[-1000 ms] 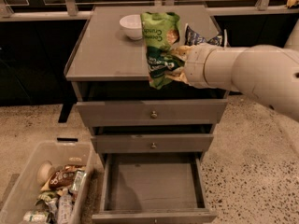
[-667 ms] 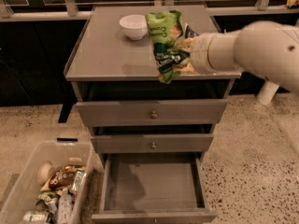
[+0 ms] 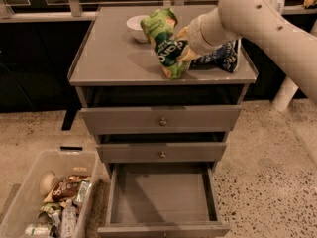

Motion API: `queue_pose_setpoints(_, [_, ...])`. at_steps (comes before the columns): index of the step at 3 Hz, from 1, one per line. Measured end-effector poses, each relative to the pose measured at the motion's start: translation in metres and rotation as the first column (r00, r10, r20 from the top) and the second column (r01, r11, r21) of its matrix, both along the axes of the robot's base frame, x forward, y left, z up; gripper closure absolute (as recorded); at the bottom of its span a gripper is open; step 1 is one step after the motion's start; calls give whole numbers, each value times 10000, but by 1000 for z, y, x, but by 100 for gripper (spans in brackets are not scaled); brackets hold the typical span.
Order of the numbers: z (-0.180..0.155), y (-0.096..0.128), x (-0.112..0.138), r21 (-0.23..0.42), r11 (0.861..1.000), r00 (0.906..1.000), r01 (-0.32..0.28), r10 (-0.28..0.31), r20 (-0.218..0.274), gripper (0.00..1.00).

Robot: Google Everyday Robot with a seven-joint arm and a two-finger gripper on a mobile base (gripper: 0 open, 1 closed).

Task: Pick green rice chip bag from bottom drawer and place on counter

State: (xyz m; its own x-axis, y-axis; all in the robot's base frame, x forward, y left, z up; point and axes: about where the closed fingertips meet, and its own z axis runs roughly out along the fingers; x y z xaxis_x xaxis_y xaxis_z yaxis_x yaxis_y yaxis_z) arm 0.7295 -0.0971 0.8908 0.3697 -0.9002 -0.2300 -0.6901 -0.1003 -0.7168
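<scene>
The green rice chip bag [image 3: 164, 42] is light green with a dark green label. My gripper [image 3: 184, 46] is shut on it from the right and holds it upright over the counter [image 3: 109, 53], its lower end at the counter's front part. The white arm reaches in from the upper right. The bottom drawer [image 3: 161, 197] stands pulled open below, and its inside shows only bare grey floor.
A white bowl [image 3: 135, 24] sits at the counter's back. A dark blue-and-white snack bag [image 3: 220, 56] lies at the counter's right, behind my arm. Two shallower drawers [image 3: 161, 120] are shut. A clear bin [image 3: 49, 197] with several packets stands on the floor at the left.
My gripper has carried the green bag from the counter's front edge further in over the counter. The view has not shifted, with the cabinet still seen from the same place.
</scene>
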Motion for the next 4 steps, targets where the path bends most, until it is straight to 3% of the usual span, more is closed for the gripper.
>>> queue_pose_setpoints(1, [5, 27, 44, -33, 9989, 9989, -473, 472, -76, 100])
queue_pose_setpoints(2, [43, 26, 58, 285, 9991, 9980, -322, 306, 544, 100])
queue_pose_setpoints(4, [43, 26, 58, 288, 9991, 9981, -318, 303, 539, 58])
